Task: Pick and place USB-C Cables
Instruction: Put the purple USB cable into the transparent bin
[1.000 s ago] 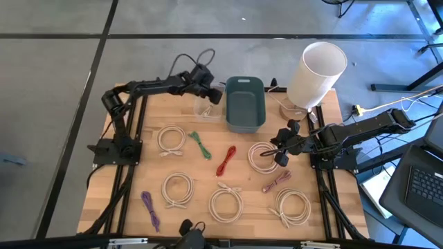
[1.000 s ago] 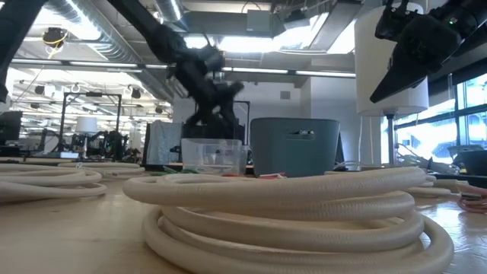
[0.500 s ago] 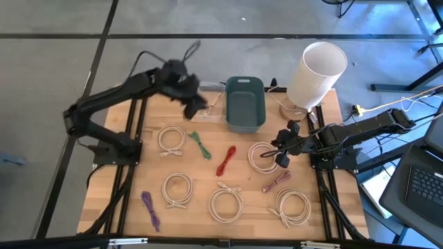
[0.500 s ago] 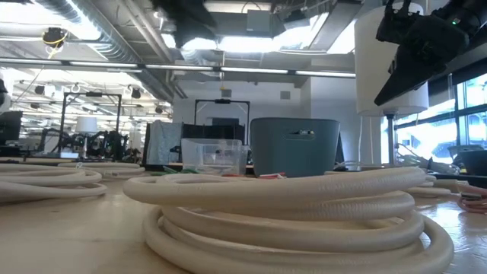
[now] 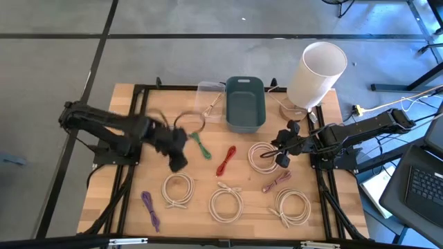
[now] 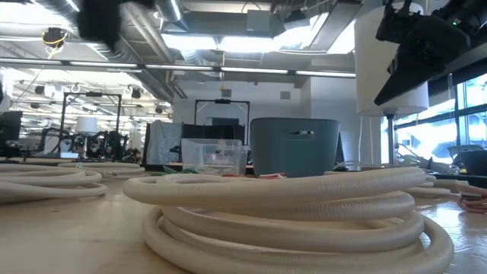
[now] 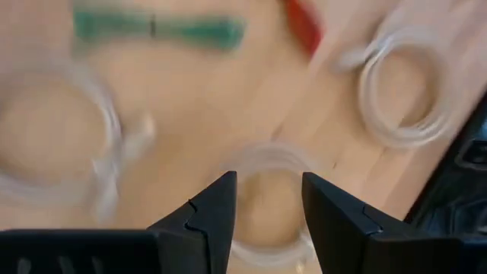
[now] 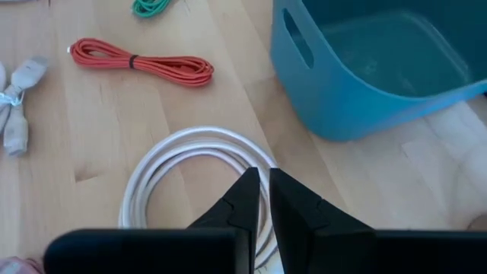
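Observation:
Several cream-white cable coils lie flat on the wooden table, among them one [image 5: 178, 188] near the left arm and one [image 5: 263, 158] under the right gripper. Green [image 5: 201, 145], red [image 5: 226, 160], purple [image 5: 150, 209] and pinkish-brown [image 5: 276, 182] bundles lie between them. My left gripper [image 5: 176, 160] is blurred above the table's left middle and partly hides a coil. In its wrist view it [image 7: 268, 202] is open above a coil [image 7: 266, 198]. My right gripper [image 5: 280, 158] hangs shut above its coil [image 8: 198, 183], clear of the table in the low view [image 6: 392, 80].
A teal bin [image 5: 245, 104] stands at the far middle with a clear box [image 5: 208, 91] to its left. A tall white cylinder [image 5: 317, 72] stands at the far right corner. One coil [image 6: 289, 213] fills the low view's foreground.
My left arm has swung fast from the clear box at the far edge, up and then toward the near-left, and now hangs well above the coils on the table's left side. The cables have not moved.

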You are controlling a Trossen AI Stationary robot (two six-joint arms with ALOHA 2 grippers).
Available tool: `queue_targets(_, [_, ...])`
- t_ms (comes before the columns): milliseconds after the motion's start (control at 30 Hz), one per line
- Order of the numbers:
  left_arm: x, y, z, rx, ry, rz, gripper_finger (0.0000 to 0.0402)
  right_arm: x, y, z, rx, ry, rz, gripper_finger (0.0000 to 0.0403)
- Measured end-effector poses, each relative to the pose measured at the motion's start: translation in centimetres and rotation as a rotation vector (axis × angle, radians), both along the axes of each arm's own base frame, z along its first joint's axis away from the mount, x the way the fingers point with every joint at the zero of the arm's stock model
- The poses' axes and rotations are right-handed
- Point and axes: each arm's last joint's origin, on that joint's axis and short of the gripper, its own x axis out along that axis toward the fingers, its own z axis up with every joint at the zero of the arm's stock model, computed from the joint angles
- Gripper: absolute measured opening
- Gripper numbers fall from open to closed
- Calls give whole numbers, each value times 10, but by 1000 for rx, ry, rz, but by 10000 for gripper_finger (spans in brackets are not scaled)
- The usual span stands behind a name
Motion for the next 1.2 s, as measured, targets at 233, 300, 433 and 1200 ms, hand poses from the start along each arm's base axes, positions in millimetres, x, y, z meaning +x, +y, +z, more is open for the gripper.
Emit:
queue_targets(233, [-39, -66, -47, -139, 82, 411, 143, 0, 0, 0, -58, 24, 66, 37])
queue_targets(300, [-49, -81, -56, -181, 36, 504, 143, 0, 0, 0, -57, 24, 65, 37])
queue_targets(433, [-62, -104, -76, -204, -53, 668, 143, 0, 0, 0, -27, 18, 55, 37])
queue_targets(1200, [-25, -145, -75, -279, 318, 801, 60, 2, 2, 1, -43, 14, 135, 37])
